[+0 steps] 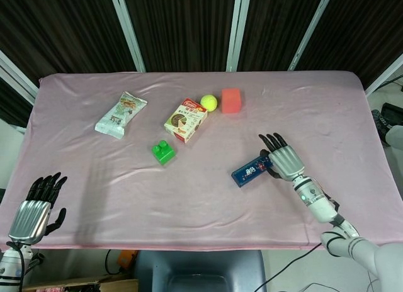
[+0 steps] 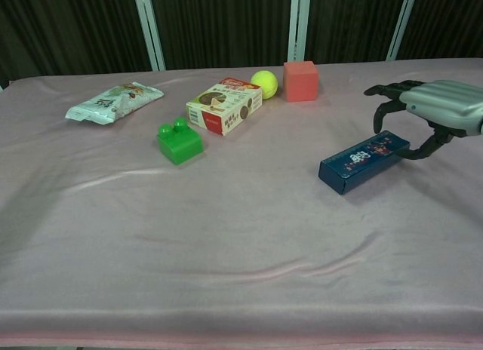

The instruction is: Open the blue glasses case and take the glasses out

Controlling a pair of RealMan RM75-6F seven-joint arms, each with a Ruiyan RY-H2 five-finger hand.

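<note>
Blue glasses case (image 1: 251, 171): closed, flat on the pink tablecloth (image 1: 208, 197), right of centre and toward the near half of the table. Long axis diagonal, near-left end to far-right end (plainest in the head view). Far-right end directly under the right hand (image 1: 286, 158). Right hand: poised over that end, palm down, fingers (image 2: 389, 93) spread and curled downward, thumb reaching toward the end face in the chest view; contact with the case not determinable, nothing gripped. Bulk of the case extending left and toward the near edge from that hand. Left hand (image 1: 34, 210): at the near-left corner of the table, fingers apart, empty, well apart from the case. Nearer hand by a wide margin: the right. Judged requirement for the coming move: a hold across the short sides at the far-right end, lid seam not discernible from either view. Other items, all far-left of the case and clear of it: green block (image 1: 163, 151), snack box (image 1: 186, 120), tennis ball (image 1: 209, 102), red cube (image 1: 231, 100), snack packet (image 1: 121, 115).
</note>
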